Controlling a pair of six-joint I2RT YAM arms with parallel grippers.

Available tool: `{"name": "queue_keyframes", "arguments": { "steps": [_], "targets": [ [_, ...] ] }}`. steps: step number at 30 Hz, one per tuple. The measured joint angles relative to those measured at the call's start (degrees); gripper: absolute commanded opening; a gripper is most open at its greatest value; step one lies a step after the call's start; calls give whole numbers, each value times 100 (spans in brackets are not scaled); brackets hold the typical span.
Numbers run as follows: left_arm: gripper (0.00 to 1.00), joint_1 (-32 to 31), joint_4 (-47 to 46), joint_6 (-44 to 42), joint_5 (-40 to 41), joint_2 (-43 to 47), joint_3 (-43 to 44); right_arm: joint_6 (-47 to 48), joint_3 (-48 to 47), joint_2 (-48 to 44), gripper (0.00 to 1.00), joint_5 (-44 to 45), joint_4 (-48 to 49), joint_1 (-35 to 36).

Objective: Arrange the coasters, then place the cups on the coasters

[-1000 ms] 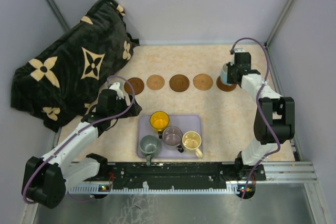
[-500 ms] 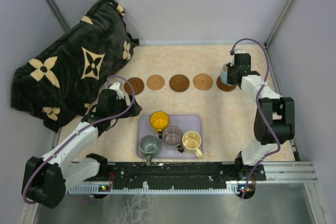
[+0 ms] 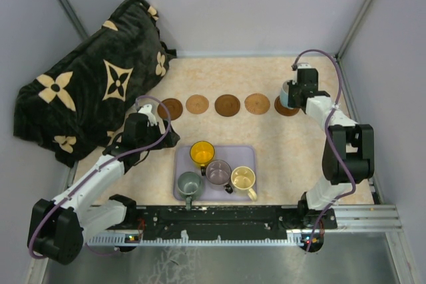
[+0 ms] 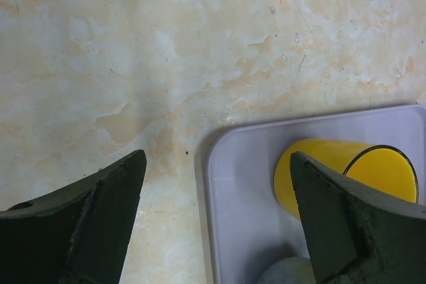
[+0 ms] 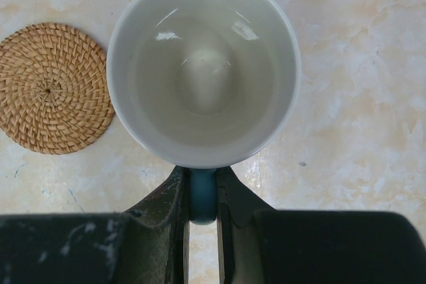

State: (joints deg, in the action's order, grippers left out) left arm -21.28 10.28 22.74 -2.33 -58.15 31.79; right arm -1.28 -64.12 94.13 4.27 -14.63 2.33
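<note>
R pincer (image 5: 202,194): clamps blue cup (image 5: 203,64) handle | L pincer (image 4: 216,161): wide, by tray (image 4: 241,187)

The left arm (image 3: 100,171) stretches from 7 o'clock toward 11, the black two-finger left gripper (image 4: 216,164) facing down with its jaws wide apart. The right arm (image 3: 336,114) elbows at 3 o'clock and folds back. The right gripper (image 5: 202,181) pinches the handle of the white, blue-sided ceramic cup (image 5: 203,64).

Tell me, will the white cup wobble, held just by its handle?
Probably stiff and breakable: the white cup looks like glossy ceramic. Pinched only at its blue handle by the right pincer, it might tilt or slip.
</note>
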Motion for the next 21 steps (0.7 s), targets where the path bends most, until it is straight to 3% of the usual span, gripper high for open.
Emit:
{"name": "queue_keyframes", "arguments": {
  "steps": [17,18,21],
  "targets": [
    [95,0,0,50,-4,9,2,-42,164,-219,0,-46,-125,0],
    [95,0,0,52,-2,9,2,-42,166,-223,1,-48,-125,0],
    [95,0,-2,61,-2,9,0,-42,181,-225,23,-48,-120,0]
  ]
}}
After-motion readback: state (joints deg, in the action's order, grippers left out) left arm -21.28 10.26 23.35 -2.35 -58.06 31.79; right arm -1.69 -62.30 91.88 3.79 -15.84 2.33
